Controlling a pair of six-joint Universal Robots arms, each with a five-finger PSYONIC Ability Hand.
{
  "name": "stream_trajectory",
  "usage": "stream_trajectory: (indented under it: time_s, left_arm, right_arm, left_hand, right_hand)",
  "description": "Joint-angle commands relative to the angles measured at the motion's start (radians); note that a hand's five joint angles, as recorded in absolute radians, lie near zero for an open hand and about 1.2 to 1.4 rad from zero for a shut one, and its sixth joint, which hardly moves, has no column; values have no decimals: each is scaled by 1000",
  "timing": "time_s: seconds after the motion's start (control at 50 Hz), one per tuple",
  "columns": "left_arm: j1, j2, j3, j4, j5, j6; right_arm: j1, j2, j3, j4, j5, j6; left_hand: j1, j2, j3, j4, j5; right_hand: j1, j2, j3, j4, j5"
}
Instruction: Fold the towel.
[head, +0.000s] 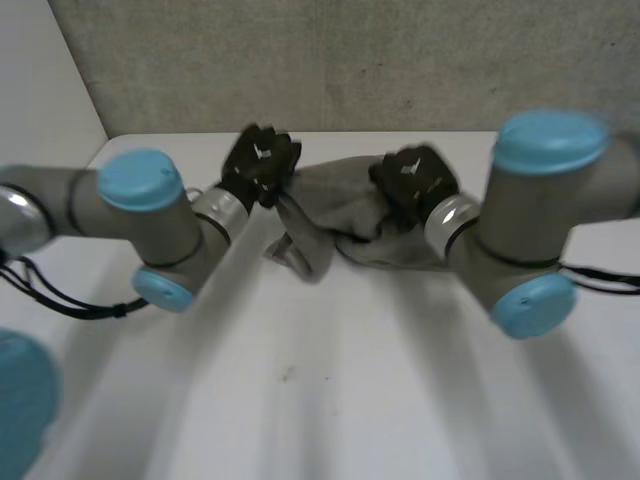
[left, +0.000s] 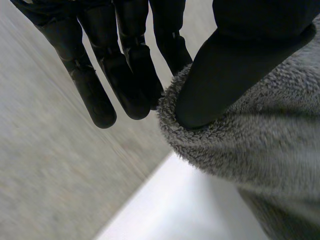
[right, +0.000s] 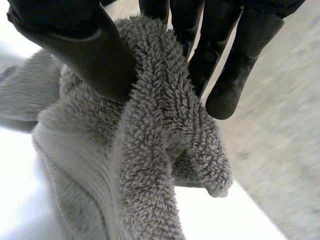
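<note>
- Bunching between two black hands, the grey towel (head: 345, 210) is held up over the far part of the white table (head: 330, 380), close to the speckled wall (head: 350, 60).
- The left hand (head: 262, 165) grasps one side of the towel. In the left wrist view its thumb (left: 225, 75) presses on a rolled edge of the cloth. The finger nearest the thumb lies behind that edge with its tip touching it, so the edge is nipped between them.
- The right hand (head: 415, 180) grasps the other side. In the right wrist view its thumb and fingers clamp a raised ridge of terry pile, and loose folds hang below the grip.
- The towel is crumpled, not laid flat. One flap droops from the left hand down toward the table, and the bulk hangs by the right hand.
- The left arm (head: 150, 210) and right arm (head: 530, 220) reach in from either side, with their light-blue caps nearest the camera.
</note>
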Motion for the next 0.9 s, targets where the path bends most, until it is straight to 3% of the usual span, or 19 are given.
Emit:
stream_trajectory:
  time_s: [0.02, 0.1, 0.16, 0.2, 0.38, 0.54, 0.62, 0.64, 0.68, 0.76, 0.78, 0.8, 0.82, 0.84, 0.86, 0.9]
  left_arm:
    - [-9, 384, -261, 2, -7, -10]
    - [-17, 644, -421, 2, -45, -39]
    - [-17, 738, -462, 1, -61, -64]
    - [-13, 885, -530, -4, -72, -128]
    - [-15, 931, -619, -16, -64, -197]
    - [-21, 620, -570, -18, -65, -199]
    - [-46, 372, -451, -29, -67, -203]
    - [-55, 300, -408, -30, -67, -208]
    - [-66, 236, -363, -27, -67, -208]
    - [-89, 131, -258, -24, -70, -208]
    - [-98, 90, -207, -24, -78, -208]
    - [-104, 63, -162, -26, -84, -208]
    - [-104, 63, -162, -26, -84, -208]
    - [-104, 49, -128, -29, -88, -206]
    - [-104, 49, -128, -29, -88, -206]
    - [-102, 54, -101, -33, -117, -208]
  right_arm:
    - [-13, -294, 96, 86, -14, 15]
    - [-15, -381, 109, 153, -27, 16]
    - [-27, -487, 103, 226, -47, 16]
    - [-70, -552, 97, 270, -71, 18]
    - [-157, -550, 53, 322, -94, 19]
    - [-196, -257, -22, 414, -146, 1]
    - [-191, -36, -148, 407, -125, -59]
    - [-191, -36, -148, 407, -125, -59]
    - [-190, 122, -290, 405, -91, -88]
    - [-187, 270, -457, 405, -23, -93]
    - [-185, 333, -536, 402, 19, -96]
    - [-185, 334, -536, 402, 19, -96]
    - [-185, 381, -602, 396, 60, -94]
    - [-184, 412, -646, 390, 99, -96]
    - [-183, 412, -647, 390, 99, -96]
    - [-176, 406, -670, 382, 153, -83]
  left_hand:
    - [218, 181, 182, 181, 206]
    - [218, 181, 182, 181, 206]
    - [218, 181, 182, 181, 206]
    - [218, 181, 182, 181, 206]
    - [218, 181, 182, 181, 206]
    - [218, 181, 182, 181, 206]
    - [218, 181, 182, 181, 206]
    - [218, 181, 182, 181, 206]
    - [218, 181, 182, 181, 206]
    - [218, 181, 182, 181, 206]
    - [55, 19, 20, 18, 44]
    - [-208, -244, -244, -245, -220]
    - [-211, -247, -246, -248, -222]
    - [-545, -581, -580, -582, -556]
    - [-548, -585, -584, -585, -560]
    - [-926, -962, -961, -963, -937]
  right_hand:
    - [70, 78, 91, 56, 66]
    - [70, 78, 91, 56, 66]
    - [70, 78, 91, 56, 66]
    - [70, 78, 91, 56, 66]
    - [70, 78, 91, 56, 66]
    - [70, 78, 91, 56, 66]
    - [70, 78, 91, 56, 66]
    - [70, 78, 91, 56, 66]
    - [70, 78, 91, 56, 66]
    - [70, 78, 91, 56, 66]
    - [-176, -168, -155, -191, -180]
    - [-179, -170, -157, -193, -182]
    - [-809, -801, -788, -824, -813]
    - [-1152, -1144, -1131, -1166, -1155]
    - [-1152, -1144, -1131, -1166, -1155]
    - [-1152, -1144, -1131, -1166, -1155]
